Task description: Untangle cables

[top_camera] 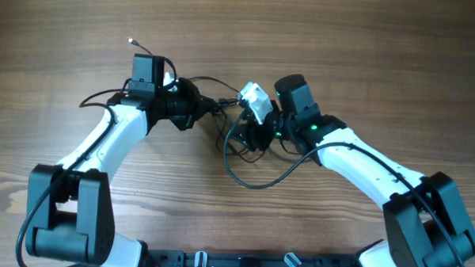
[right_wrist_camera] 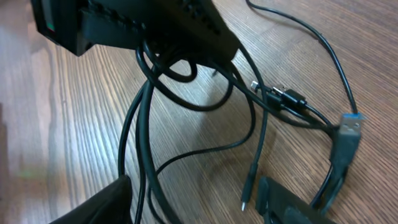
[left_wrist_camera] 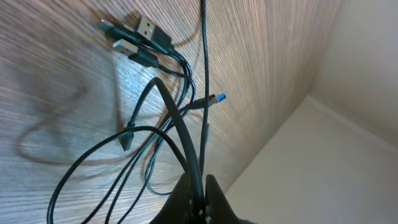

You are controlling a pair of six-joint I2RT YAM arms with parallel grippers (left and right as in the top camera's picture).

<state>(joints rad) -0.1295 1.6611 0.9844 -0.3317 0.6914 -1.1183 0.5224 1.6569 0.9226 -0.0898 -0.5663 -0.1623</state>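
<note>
Over the middle of the wooden worktop (top_camera: 320, 41), from overhead, the thin black flexible cables (top_camera: 249, 150) lie as one loose snarl between the two arms. A long loop sags toward the near edge and a small plug end (top_camera: 132, 42) pokes out beyond the left arm (top_camera: 119, 133). Nothing is pulled free yet, so by my read this job is barely begun. Left jaws sit at the tangle's left side, and right jaws, off the right arm (top_camera: 363, 162), at its right, though from up here I cannot tell their grip. Down to the left wrist: left jaws are clenched on the cables, black strands rising out of them, and beyond lie two silver-faced USB plugs (left_wrist_camera: 147, 30) side by side on the wood, plus a little blue-tipped plug (left_wrist_camera: 216, 98). Across to the right wrist: right jaws stand released, fingers (right_wrist_camera: 102, 202) spread wide, several strands running between them, a blue-cored USB plug (right_wrist_camera: 351, 127) off to the right. No containers anywhere; separating every cord remains.
</note>
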